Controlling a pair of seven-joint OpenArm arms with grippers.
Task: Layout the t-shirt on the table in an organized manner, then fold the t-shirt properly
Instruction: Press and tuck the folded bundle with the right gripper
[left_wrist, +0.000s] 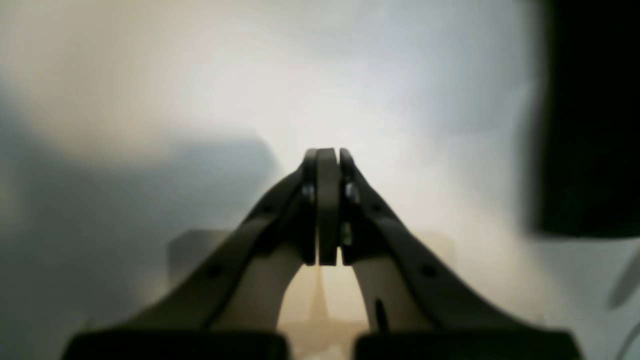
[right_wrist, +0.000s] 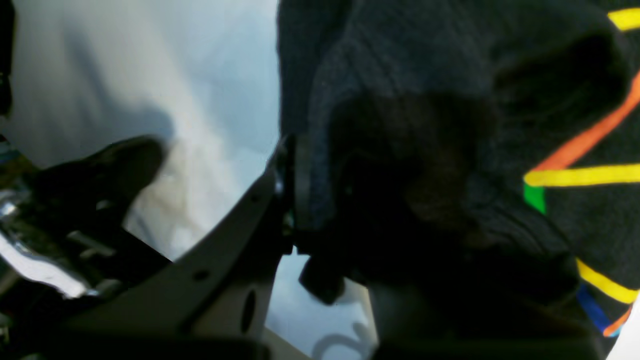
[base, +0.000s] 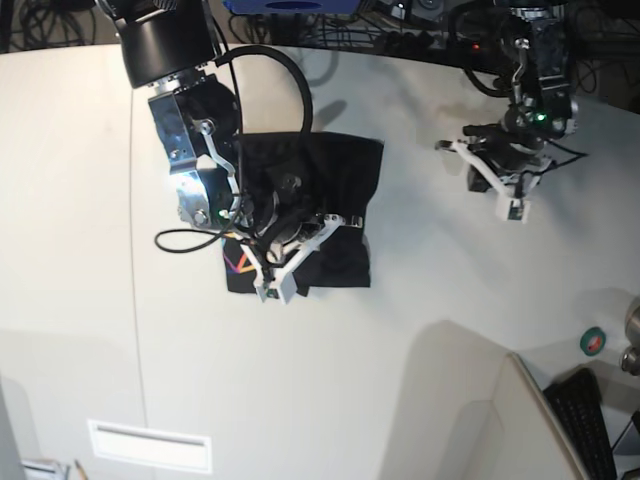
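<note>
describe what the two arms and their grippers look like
Both arms are black with loose black cables. The right gripper and left gripper have white angular finger frames; up close the fingers look dark with small bolt holes. A green light glows on each wrist.

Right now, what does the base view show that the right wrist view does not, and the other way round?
Only the base view shows the whole folded t-shirt as a dark block on the table, with the left gripper off to the side over bare tabletop, away from the cloth. Only the right wrist view shows the close detail: black knit bunched against the right gripper, hiding one finger, with orange, yellow, green and blue print lines. Both show the right gripper at the t-shirt, the coloured print and the pale table.
</note>
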